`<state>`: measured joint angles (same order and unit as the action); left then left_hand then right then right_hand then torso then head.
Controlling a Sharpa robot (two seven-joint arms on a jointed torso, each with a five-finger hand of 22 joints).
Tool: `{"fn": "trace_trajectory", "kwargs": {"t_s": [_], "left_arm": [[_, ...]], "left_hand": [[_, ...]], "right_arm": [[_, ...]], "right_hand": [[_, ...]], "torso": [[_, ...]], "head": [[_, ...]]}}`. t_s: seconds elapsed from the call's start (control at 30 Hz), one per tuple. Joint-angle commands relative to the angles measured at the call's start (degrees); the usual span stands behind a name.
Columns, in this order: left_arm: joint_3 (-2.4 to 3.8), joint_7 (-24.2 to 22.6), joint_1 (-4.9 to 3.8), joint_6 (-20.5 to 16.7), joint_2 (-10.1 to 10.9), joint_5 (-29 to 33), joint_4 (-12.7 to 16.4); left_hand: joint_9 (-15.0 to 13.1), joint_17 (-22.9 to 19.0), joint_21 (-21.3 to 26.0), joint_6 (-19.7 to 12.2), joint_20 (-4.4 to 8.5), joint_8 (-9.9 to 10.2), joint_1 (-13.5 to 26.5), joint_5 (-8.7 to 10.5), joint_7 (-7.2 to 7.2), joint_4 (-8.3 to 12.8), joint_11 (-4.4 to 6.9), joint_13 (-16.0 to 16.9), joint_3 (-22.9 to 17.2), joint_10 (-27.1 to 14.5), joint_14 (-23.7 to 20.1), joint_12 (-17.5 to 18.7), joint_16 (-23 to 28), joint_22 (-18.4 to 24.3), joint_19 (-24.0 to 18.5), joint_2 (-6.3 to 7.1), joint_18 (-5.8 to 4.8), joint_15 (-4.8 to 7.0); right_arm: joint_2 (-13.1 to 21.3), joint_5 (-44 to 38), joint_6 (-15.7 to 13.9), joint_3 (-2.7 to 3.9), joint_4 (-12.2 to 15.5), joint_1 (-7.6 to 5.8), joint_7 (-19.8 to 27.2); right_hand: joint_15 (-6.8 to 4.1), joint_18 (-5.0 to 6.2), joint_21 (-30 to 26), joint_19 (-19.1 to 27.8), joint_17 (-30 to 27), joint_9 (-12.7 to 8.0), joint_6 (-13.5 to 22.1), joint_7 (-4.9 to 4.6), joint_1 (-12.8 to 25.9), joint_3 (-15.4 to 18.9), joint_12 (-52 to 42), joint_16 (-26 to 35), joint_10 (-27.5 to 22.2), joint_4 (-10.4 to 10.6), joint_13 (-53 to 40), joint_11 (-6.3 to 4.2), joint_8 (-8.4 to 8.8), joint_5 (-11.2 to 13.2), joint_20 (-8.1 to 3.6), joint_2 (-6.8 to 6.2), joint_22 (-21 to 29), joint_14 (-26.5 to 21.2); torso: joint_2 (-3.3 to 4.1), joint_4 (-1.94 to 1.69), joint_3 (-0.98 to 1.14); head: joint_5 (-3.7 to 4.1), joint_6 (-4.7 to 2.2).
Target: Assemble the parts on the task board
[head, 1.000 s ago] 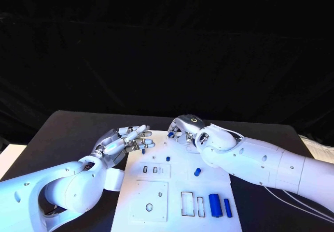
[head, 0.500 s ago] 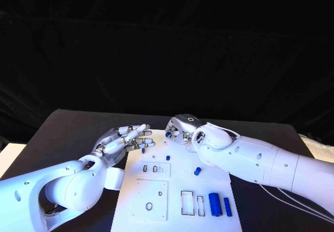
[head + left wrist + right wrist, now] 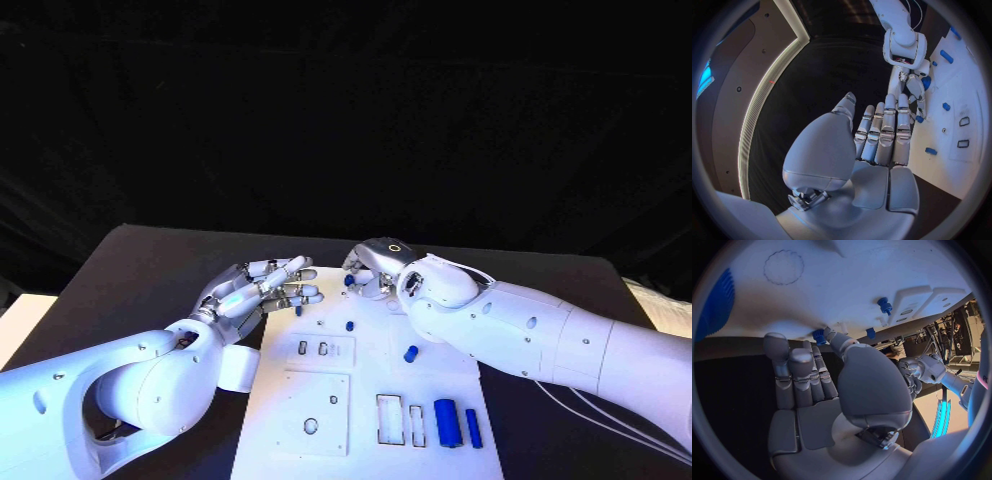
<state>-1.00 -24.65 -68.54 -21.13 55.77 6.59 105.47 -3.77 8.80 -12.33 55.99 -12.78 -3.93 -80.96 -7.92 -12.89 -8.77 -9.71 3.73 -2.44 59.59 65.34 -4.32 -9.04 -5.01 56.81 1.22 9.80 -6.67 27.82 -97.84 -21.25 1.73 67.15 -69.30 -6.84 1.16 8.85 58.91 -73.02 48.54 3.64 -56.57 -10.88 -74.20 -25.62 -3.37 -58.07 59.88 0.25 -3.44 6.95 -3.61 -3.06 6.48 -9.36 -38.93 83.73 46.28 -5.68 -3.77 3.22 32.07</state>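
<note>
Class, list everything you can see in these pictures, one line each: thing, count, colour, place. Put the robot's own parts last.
Table: one, black, under everything.
Task board: one, white, mid-table.
Long parts: two, blue, lying side by side at the board's near right.
Small parts: at least three, blue, scattered across the board's middle.
Far part: one, blue, at the right hand's fingertips; grip unclear.
Left hand: one, silver, fingers apart, over the board's far left edge.
Right hand: one, silver, at the board's far end.

The left hand (image 3: pixel 264 287) hovers with fingers extended side by side, holding nothing. The right hand (image 3: pixel 374 268) is turned downward, fingers bent, thumb tip apart from the fingertips.
</note>
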Motion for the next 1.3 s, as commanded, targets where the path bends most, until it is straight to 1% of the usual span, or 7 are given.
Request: {"fn": "trace_trajectory", "kwargs": {"t_s": [0.03,0.33,0.53,0.7,0.83,0.97,1.3], "left_arm": [[0.05,-0.05,-0.14,1.09,-0.01,0.09,0.06],[0.05,0.21,-0.16,1.14,0.25,0.10,-0.20],[0.04,0.29,-0.17,1.19,0.60,0.34,-0.35],[0.04,0.37,-0.17,1.31,0.77,0.46,-0.53],[0.04,0.42,-0.18,1.47,0.74,0.50,-0.69],[0.03,0.49,-0.18,1.64,0.65,0.51,-0.82],[0.03,0.59,-0.17,1.82,0.51,0.51,-1.15]], "left_hand": [[0.08,0.08,0.30,-0.04,-0.34,0.13,-0.42,0.31,-0.41,0.39,-0.33,0.03,-0.05,-0.06,-0.03,0.28,0.37,0.09,0.15,-0.20,0.65,-0.25],[0.10,0.12,0.40,-0.20,-0.38,0.22,-0.32,0.33,-0.49,0.47,-0.40,0.01,0.05,-0.22,-0.11,0.40,0.53,0.16,0.12,-0.22,0.64,-0.31],[0.10,0.13,0.45,-0.26,-0.40,0.25,-0.29,0.33,-0.51,0.51,-0.43,0.01,0.10,-0.28,-0.14,0.44,0.59,0.19,0.10,-0.22,0.63,-0.33],[0.10,0.14,0.46,-0.27,-0.40,0.25,-0.29,0.33,-0.50,0.52,-0.43,0.01,0.11,-0.29,-0.14,0.44,0.60,0.20,0.10,-0.22,0.63,-0.34],[0.10,0.14,0.47,-0.27,-0.41,0.25,-0.29,0.33,-0.49,0.54,-0.43,0.01,0.12,-0.29,-0.15,0.44,0.61,0.21,0.10,-0.21,0.63,-0.34],[0.10,0.14,0.47,-0.27,-0.41,0.25,-0.29,0.33,-0.49,0.54,-0.43,0.01,0.12,-0.29,-0.15,0.44,0.61,0.21,0.10,-0.21,0.63,-0.34],[0.10,0.14,0.47,-0.27,-0.41,0.25,-0.29,0.33,-0.49,0.54,-0.43,0.01,0.12,-0.29,-0.15,0.44,0.61,0.21,0.10,-0.21,0.63,-0.34]], "right_arm": [[0.44,-0.15,-1.30,0.00,0.88,0.01,-0.05],[5.78,2.35,-3.70,0.23,6.64,0.01,0.31],[11.93,8.14,-3.80,1.17,11.90,-0.17,-0.50],[17.42,14.73,-0.05,1.66,15.51,-0.96,-3.34],[19.92,16.64,3.34,1.79,16.47,-1.27,-5.65],[20.79,16.33,5.44,1.82,16.47,-1.28,-7.07],[20.18,12.48,8.63,1.84,15.18,-0.54,-10.11]], "right_hand": [[0.56,-0.06,-0.51,0.81,-0.58,0.07,1.20,-0.31,-0.80,2.45,-0.28,0.35,-2.27,0.43,-0.13,0.39,0.07,0.12,0.27,-0.30,0.83,-0.12],[0.24,-0.05,0.38,0.47,0.20,0.36,-0.31,-0.01,-2.48,4.73,-1.69,-0.71,-0.07,1.25,-0.41,-0.03,-0.37,-0.26,0.40,0.95,0.05,0.14],[-1.04,-0.57,3.26,-1.16,4.58,0.41,-1.99,1.15,-2.70,4.65,-5.12,-4.62,7.41,2.00,-1.42,-1.73,-0.45,-1.24,-0.49,1.14,-3.86,1.20],[-3.20,-2.78,12.06,-6.49,13.77,0.08,-0.08,3.07,-1.35,7.68,-11.62,-12.32,19.22,3.06,-5.66,-4.48,0.07,-4.80,-2.50,-1.67,-17.05,3.07],[-3.75,-4.20,17.99,-9.20,20.63,0.31,0.76,3.89,-1.50,15.81,-22.84,-18.22,20.73,5.45,-18.27,-5.32,-0.27,-7.86,-3.69,-1.55,-25.87,3.70],[-3.75,-4.88,20.59,-9.65,26.83,0.35,0.99,3.62,-4.07,21.28,-45.98,-23.01,18.43,8.95,-44.81,-4.83,-0.39,-8.44,-2.96,-0.13,-29.73,4.02],[-3.15,-5.05,21.91,-9.78,29.67,0.42,0.72,3.28,-5.27,23.74,-56.87,-25.08,18.70,13.80,-58.03,-4.54,-0.64,-8.64,-2.62,-0.56,-31.73,4.22]], "torso": [[0.01,0.10,0.04],[0.03,0.13,0.08],[0.03,0.33,0.04],[-0.06,0.92,0.21],[-0.10,1.31,0.44],[-0.05,1.31,0.53],[-0.04,1.22,0.43]], "head": [[-0.07,-0.06],[-0.15,0.00],[-0.01,-0.24],[-0.01,-0.50],[-0.18,-0.54],[-0.14,-0.54],[-0.02,-0.54]]}}
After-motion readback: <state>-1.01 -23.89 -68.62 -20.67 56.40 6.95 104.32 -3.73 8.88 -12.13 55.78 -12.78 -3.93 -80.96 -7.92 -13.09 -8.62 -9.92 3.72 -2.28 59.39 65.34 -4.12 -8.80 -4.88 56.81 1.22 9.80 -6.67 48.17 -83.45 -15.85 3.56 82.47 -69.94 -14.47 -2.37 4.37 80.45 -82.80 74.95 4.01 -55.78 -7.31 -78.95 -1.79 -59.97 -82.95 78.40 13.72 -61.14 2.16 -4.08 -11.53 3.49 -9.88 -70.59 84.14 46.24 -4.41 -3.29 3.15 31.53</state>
